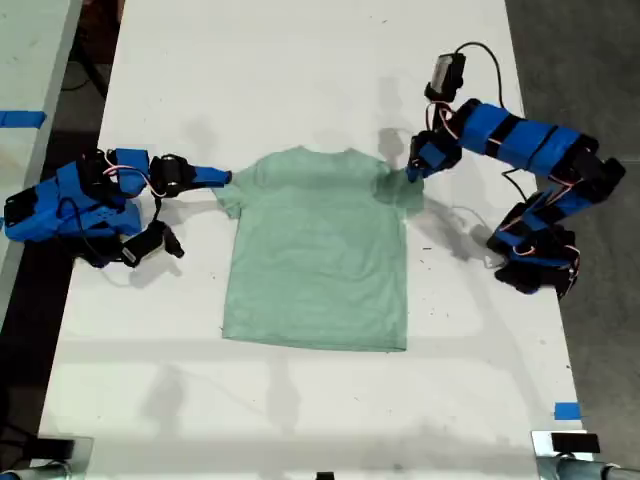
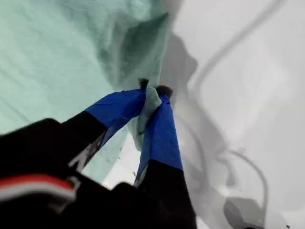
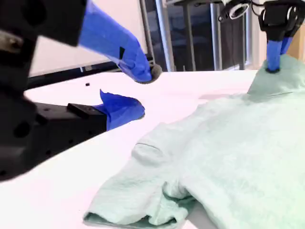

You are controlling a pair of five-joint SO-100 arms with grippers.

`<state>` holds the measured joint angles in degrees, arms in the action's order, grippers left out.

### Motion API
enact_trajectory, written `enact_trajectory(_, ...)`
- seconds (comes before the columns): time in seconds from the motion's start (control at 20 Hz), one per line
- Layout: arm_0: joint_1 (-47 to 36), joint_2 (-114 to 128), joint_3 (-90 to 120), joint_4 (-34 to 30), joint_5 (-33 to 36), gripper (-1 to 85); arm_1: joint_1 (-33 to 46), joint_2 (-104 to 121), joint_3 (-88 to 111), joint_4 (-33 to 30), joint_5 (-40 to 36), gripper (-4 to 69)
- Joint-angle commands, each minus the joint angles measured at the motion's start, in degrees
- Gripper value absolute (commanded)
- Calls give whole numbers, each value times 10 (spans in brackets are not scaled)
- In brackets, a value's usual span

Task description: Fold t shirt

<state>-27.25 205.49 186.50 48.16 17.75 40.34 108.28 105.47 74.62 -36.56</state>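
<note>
t shirt (image 1: 318,250) lies flat on the white table (image 1: 300,80), neck away from the exterior camera, hem toward it, roughly midway between the two arms.

My first gripper (image 2: 153,91): jaws closed down on a pinch of t shirt cloth. The first wrist view shows the mint fabric bunched between the two blue fingers (image 2: 119,107), with the rest of the shirt spreading away past the fingertips. In the exterior view this is the arm at that view's right (image 1: 415,170), gripping the sleeve/shoulder there. The second wrist view shows the same spot pulled up into a small peak under the gripper (image 3: 272,67), so the cloth at the grip is lifted off the table while the body stays down.

My second gripper (image 3: 143,90): jaws wide apart, nothing between them. One finger is up in the air; the other is too, well above the table. The other sleeve (image 3: 147,152) lies just ahead of and below the fingertips, not touched and a bit rumpled, its edge curled under. In the exterior view this gripper (image 1: 215,178) is at that view's left, tip just beside the sleeve edge.

Blue tape marks (image 1: 566,410) on the table near the exterior view's lower right, well clear of both grippers.
</note>
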Motion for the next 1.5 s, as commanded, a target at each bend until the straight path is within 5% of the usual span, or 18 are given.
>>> enact_trajectory(0.0, -25, 5, 19, 10, -22, 79, -91, -47, -191, 49, 2, 1)
enact_trajectory(0.25, -44, 5, 19, 34, -27, 81, -209, -311, -490, 83, 7, 9)
enact_trajectory(0.4, -47, 5, 19, 46, -48, 79, -210, -365, -547, 111, 12, 144)
enact_trajectory(0.65, -53, 5, 19, 46, -49, 75, -160, -139, -507, 222, 4, 292)
enact_trajectory(0.7, -53, 5, 19, 46, -50, 73, -153, -83, -478, 238, 5, 287)
enact_trajectory(0.8, -53, 5, 19, 46, -51, 72, -153, 41, -362, 244, 33, -2)
enact_trajectory(0.95, -52, 5, 19, 46, -51, 70, -192, 221, -116, 194, 83, -2)
enact_trajectory(1.2, -40, 5, 19, 40, -50, 29, -356, 683, 494, -39, 171, -2)
enact_trajectory(1.3, -51, 5, 19, 36, -50, 19, -364, 935, 671, 35, 166, -1)
enact_trajectory(1.45, -87, 5, 19, 36, -11, 17, -350, 925, 704, 12, 113, 6)
